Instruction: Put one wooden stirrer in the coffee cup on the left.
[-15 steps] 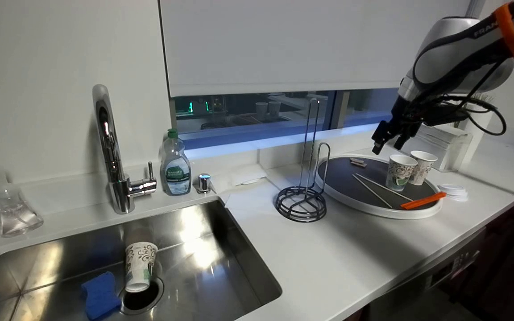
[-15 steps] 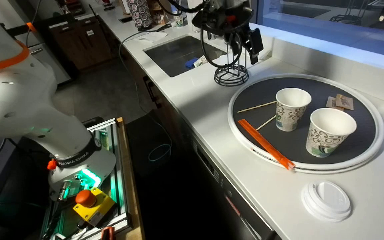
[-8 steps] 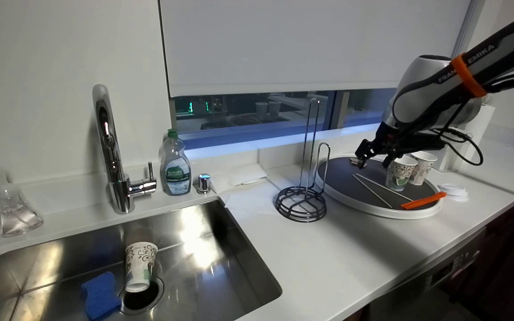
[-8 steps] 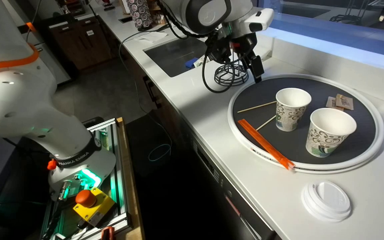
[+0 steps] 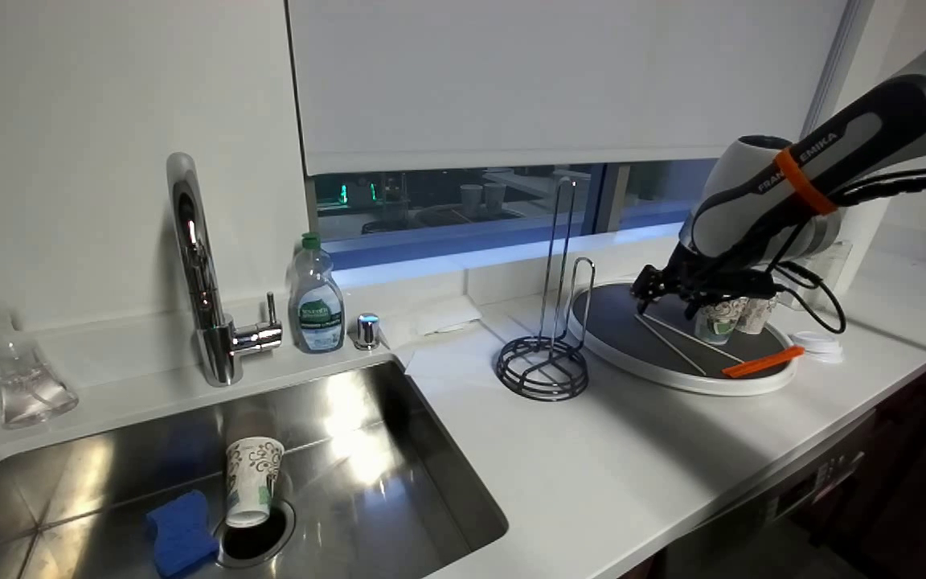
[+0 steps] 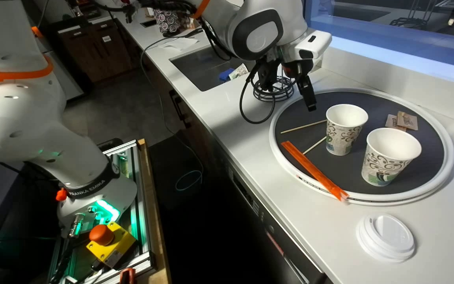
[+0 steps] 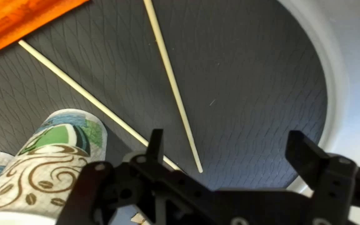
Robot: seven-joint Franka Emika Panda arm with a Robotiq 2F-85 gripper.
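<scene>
Looks to be at the pick, with a wide-spread, empty gripper point(image 7: 225, 139) above the tray point(image 7: 252, 78), near the ends of two stirrers point(image 7: 174, 84) lying there beside the left cup point(image 6: 341, 136). Next, presumably: centre on one stirrer, lower, pinch without catching its neighbour, then lift into that cup.

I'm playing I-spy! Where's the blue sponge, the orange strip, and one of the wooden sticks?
Blue sponge point(image 5: 182, 532): in an exterior view, middle of its visible side.
Orange strip point(image 6: 314, 170): in an exterior view, about halfway along it.
Wooden stick point(image 7: 176, 89): in the wrist view, about halfway along the part that shows.
</scene>
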